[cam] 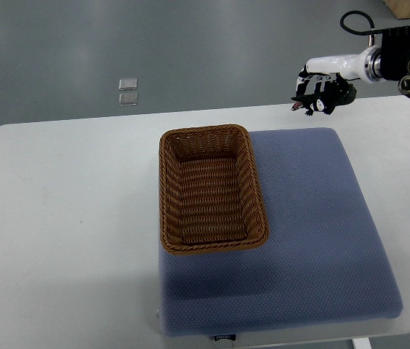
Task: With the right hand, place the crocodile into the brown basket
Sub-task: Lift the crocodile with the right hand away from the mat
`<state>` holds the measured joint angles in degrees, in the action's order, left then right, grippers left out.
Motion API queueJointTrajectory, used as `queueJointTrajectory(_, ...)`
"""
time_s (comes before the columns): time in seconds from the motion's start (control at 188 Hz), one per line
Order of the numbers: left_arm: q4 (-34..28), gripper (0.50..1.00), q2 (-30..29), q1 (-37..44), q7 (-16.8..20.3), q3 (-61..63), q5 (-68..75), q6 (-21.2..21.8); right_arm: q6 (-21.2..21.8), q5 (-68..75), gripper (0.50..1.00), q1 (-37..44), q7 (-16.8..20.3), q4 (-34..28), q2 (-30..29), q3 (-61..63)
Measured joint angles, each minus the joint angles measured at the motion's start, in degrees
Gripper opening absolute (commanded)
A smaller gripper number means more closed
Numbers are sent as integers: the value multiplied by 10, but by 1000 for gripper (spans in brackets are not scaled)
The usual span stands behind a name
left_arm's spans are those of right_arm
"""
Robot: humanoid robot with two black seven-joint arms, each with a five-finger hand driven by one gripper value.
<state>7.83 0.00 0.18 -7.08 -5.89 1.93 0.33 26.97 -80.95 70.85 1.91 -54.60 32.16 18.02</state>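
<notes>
Holding the crocodile in the right hand, past the worktop's far edge.
Fingers pinch the dark toy, hiding only part of its body.

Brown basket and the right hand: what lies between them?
The top view shows only bare blue mat and a strip of white table between the brown basket and the right hand, which grips the crocodile.

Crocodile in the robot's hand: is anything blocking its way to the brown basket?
Nothing visible does. The right hand holds the crocodile near the far edge of the table, beyond and to the right of the brown basket. Only the flat blue cushion lies between them, and the basket looks empty.
</notes>
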Motion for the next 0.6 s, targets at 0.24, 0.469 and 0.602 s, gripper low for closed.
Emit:
queueJointTrajectory(0.24, 0, 1000, 0, 0, 0, 2, 0, 0, 18, 1, 500, 29, 2, -43, 26, 0)
queueJointTrajectory(0.469, 1, 1000, 0, -2, 0, 4, 0, 0, 14, 1, 500, 55, 2, -51, -25, -2)
queueJointTrajectory(0.602, 1, 1000, 0, -2, 0, 3, 0, 0, 11, 1, 500, 63, 2, -43, -87, -8)
